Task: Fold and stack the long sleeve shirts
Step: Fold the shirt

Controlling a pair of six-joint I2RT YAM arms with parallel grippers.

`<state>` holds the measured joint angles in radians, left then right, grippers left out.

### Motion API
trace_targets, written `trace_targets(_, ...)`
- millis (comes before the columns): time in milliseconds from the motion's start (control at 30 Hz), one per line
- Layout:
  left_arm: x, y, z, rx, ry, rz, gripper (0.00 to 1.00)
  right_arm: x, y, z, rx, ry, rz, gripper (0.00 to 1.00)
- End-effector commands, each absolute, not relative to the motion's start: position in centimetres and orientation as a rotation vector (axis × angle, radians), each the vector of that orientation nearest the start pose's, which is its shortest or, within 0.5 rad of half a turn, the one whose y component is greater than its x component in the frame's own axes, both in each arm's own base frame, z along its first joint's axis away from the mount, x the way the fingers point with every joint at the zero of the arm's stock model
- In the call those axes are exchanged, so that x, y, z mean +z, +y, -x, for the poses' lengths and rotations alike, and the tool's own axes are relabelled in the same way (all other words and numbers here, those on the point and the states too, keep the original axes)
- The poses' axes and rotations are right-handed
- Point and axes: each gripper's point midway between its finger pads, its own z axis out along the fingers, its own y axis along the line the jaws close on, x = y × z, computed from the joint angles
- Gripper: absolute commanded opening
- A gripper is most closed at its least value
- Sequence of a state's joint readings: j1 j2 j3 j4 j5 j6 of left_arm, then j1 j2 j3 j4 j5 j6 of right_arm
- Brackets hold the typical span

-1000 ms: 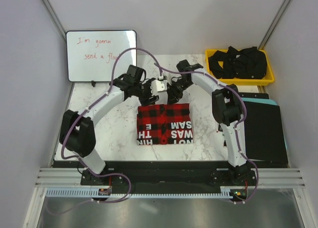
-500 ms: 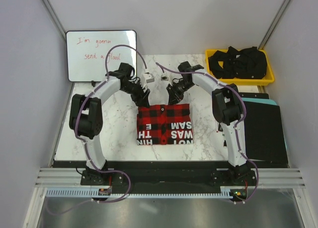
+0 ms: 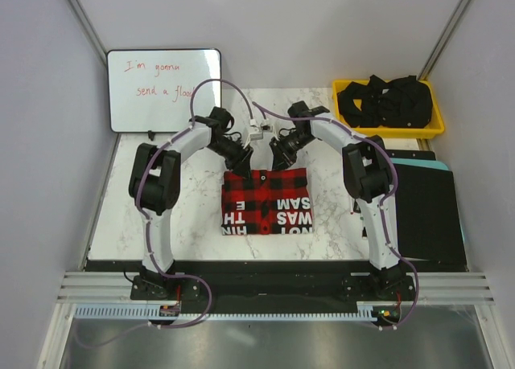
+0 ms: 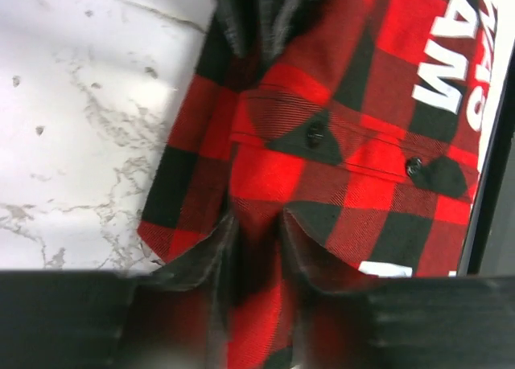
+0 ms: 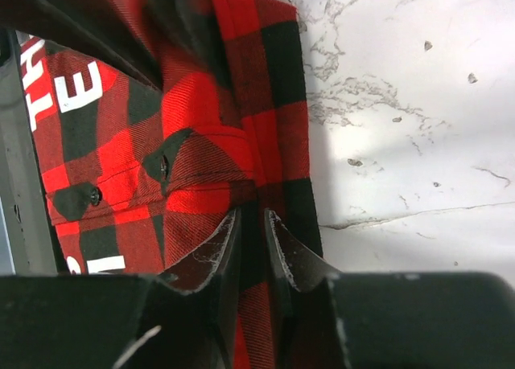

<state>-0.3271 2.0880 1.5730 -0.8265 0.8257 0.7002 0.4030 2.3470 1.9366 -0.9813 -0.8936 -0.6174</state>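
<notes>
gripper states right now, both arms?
Left gripper: jaws astride an edge of the flannel shirt; whether clamped cannot be told.
Right gripper: part open, astride the flannel shirt's edge.

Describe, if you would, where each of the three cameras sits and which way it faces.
Top external: fixed above and behind the arms, looking down on the marble table; both arms show from base to left tool and right tool.
Left wrist: on the left arm's wrist, looking along its own fingers at the flannel shirt.
Right wrist: on the right arm's wrist, looking past its own fingers at the shirt's edge and bare marble.
Shared: both wrist views show the shirt's black buttons and white lettering.
</notes>
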Motion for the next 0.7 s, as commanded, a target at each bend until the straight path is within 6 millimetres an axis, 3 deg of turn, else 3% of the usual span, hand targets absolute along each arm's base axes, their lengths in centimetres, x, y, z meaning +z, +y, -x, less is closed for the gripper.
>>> trace_targets(0,8.8,-24.0,-34.3,-1.130,2.127,-1.408,0.20,3.3,29.6,-35.9,1.285,2.260,1.384,0.23)
trace_targets(67,10.2,-23.9,-33.5,-1.135,2.102,-1.418,0.03,2.2,29.5,-36.1,1.274,2.310,1.352,0.20)
trace_targets(100,10.7,-23.9,-33.3,-1.131,2.085,-1.426,0.02,2.1,29.6,-36.3,1.270,2.318,1.343,0.19)
trace_targets(167,11.6,-23.8,-32.7,-1.130,2.056,-1.433,0.02,1.9,29.6,-36.6,1.278,2.331,1.313,0.18)
trace_targets(233,12.4,-23.9,-32.2,-1.131,2.042,-1.432,0.02,3.1,30.1,-36.9,1.332,2.316,1.263,0.18)
trace_targets(367,13.2,-24.1,-31.8,-1.117,2.008,-1.454,0.02,7.0,31.2,-37.2,1.416,2.252,1.202,0.23)
trace_targets(467,13.8,-24.3,-31.5,-1.119,1.979,-1.466,0.02,9.2,31.5,-36.4,1.491,2.210,1.176,0.23)
trace_targets(667,14.0,-24.3,-30.9,-1.122,1.988,-1.463,0.02,9.0,32.8,-33.7,1.593,2.209,1.184,0.22)
